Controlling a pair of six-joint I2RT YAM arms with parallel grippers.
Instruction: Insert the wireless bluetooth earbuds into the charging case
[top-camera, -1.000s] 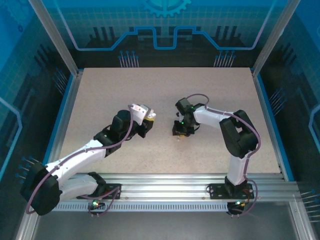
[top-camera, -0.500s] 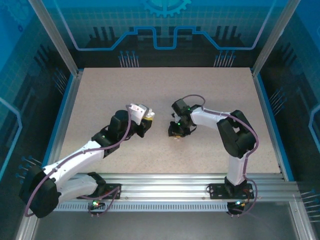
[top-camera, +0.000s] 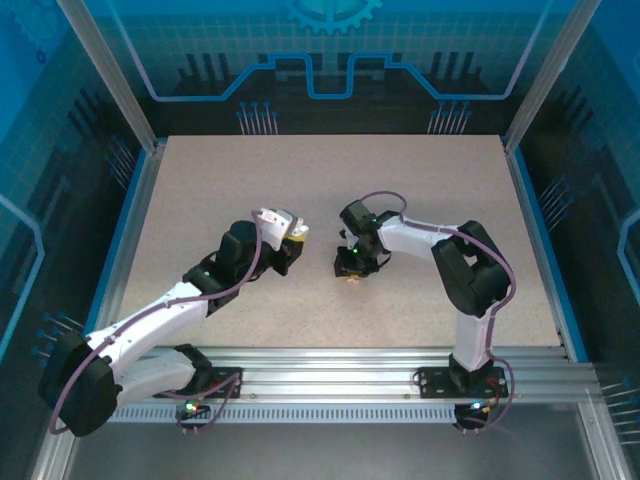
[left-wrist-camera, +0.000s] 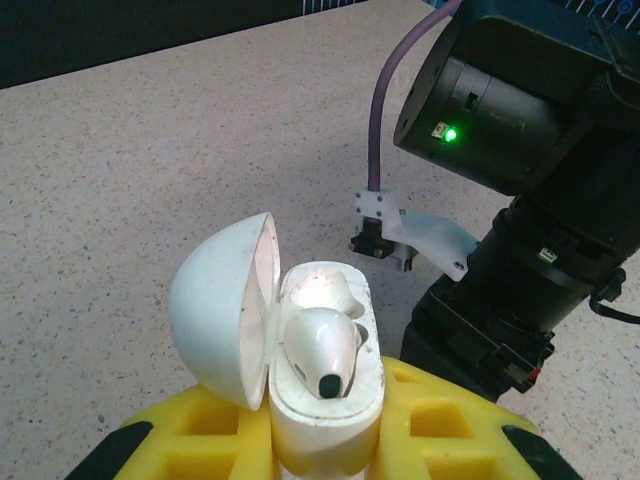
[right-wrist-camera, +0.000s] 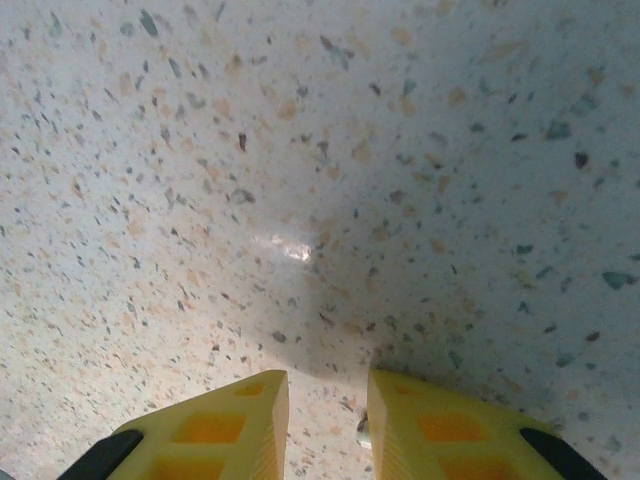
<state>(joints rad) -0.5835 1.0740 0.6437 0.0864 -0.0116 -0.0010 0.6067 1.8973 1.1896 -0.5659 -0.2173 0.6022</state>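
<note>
My left gripper (left-wrist-camera: 325, 425) is shut on the white charging case (left-wrist-camera: 330, 415), held well above the table with its lid (left-wrist-camera: 215, 310) swung open to the left. One white earbud (left-wrist-camera: 322, 352) sits in the case's near pocket; the far pocket (left-wrist-camera: 325, 290) looks empty. In the top view the case (top-camera: 276, 219) is at the table's middle, and my right gripper (top-camera: 352, 270) points down at the table just to its right. In the right wrist view the right gripper (right-wrist-camera: 328, 400) stands open, close over the table, with a tiny pale thing (right-wrist-camera: 363, 432) against the inner face of its right finger; I cannot tell what it is.
The right arm's black wrist and camera housing (left-wrist-camera: 520, 110) hang close beside the case on its right. The speckled tabletop (top-camera: 330, 180) is bounded by metal rails and blue walls.
The right gripper has slid a little to the left, its jaws narrowing slightly. The left gripper with the case has shifted slightly left.
</note>
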